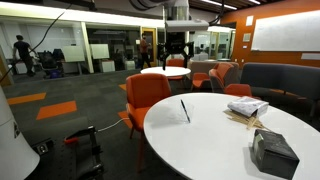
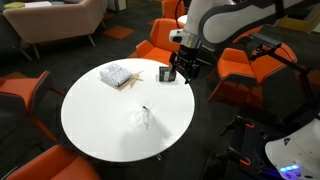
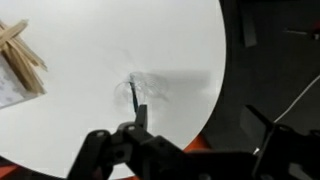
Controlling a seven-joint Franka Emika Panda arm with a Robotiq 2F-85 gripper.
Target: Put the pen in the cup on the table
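The thin dark pen stands slanted near the middle of the big round white table. In an exterior view the pen sits inside a faint clear cup. In the wrist view the pen shows within the cup's pale outline. My gripper hangs open and empty above the table, roughly over the pen. It is also seen high over the table. In the wrist view its fingers are spread wide with nothing between them.
A dark boxy object lies on the table away from the gripper, also seen in the near corner. A white packet with wooden sticks lies at the rim. Orange chairs ring the table. A smaller round table stands behind.
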